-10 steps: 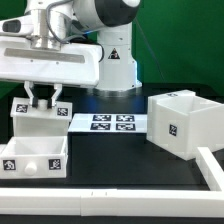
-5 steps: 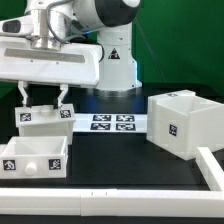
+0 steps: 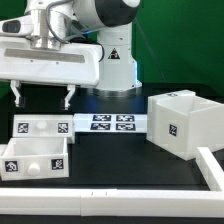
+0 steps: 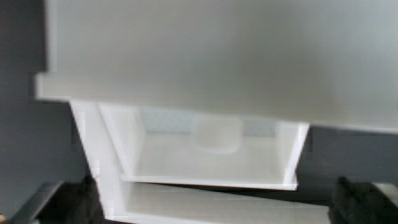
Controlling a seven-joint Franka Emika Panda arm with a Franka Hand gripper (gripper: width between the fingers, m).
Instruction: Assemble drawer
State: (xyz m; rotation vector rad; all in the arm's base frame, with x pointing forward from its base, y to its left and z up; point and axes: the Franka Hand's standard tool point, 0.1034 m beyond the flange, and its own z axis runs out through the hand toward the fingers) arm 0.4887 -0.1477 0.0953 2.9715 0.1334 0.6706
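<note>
Gripper (image 3: 43, 95) hung with its fingers (image 3: 18, 93) spread wide, holding nothing, just above a box tray (image 3: 40, 127) lying near the counter (image 3: 120, 160) edge on the exterior view's left. A second tray (image 3: 35, 160) sat just before it, toward the front corner. The marker board (image 3: 110, 122) lay mid-counter, and the hollow casing (image 3: 180, 120) stood near the opposite edge.

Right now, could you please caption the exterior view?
Open gripper hovers above the farther drawer tray; casing stands apart.
</note>
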